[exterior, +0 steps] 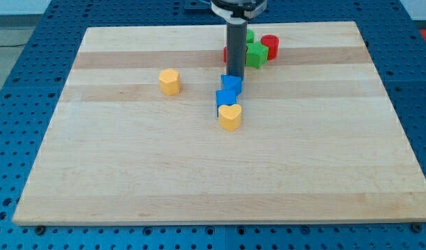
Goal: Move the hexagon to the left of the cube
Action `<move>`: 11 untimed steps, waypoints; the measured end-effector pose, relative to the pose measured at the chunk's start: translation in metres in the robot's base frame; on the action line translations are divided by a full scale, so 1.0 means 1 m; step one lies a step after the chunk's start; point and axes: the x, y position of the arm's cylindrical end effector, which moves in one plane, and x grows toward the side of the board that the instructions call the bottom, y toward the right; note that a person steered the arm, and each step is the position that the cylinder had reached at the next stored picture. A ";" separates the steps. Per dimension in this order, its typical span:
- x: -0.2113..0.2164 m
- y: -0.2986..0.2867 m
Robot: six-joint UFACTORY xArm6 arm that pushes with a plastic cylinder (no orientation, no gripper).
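Observation:
A yellow hexagon [169, 81] lies on the wooden board [130, 180], left of centre. Two blue blocks sit touching near the middle: the upper one [232, 83] and the lower one [227, 97], which looks like a cube. A yellow heart [229, 117] touches the lower blue block on its bottom side. My tip [235, 75] stands at the top edge of the upper blue block, about touching it, and well to the right of the hexagon.
A green star [255, 55] and a red cylinder [270, 46] sit right of the rod near the view's top. Another green block [250, 35] and a red block [225, 53] are partly hidden by the rod.

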 end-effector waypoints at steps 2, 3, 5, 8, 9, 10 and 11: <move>0.016 0.000; 0.008 -0.003; -0.020 -0.073; -0.017 -0.157; 0.006 -0.158; 0.014 -0.180; 0.025 -0.180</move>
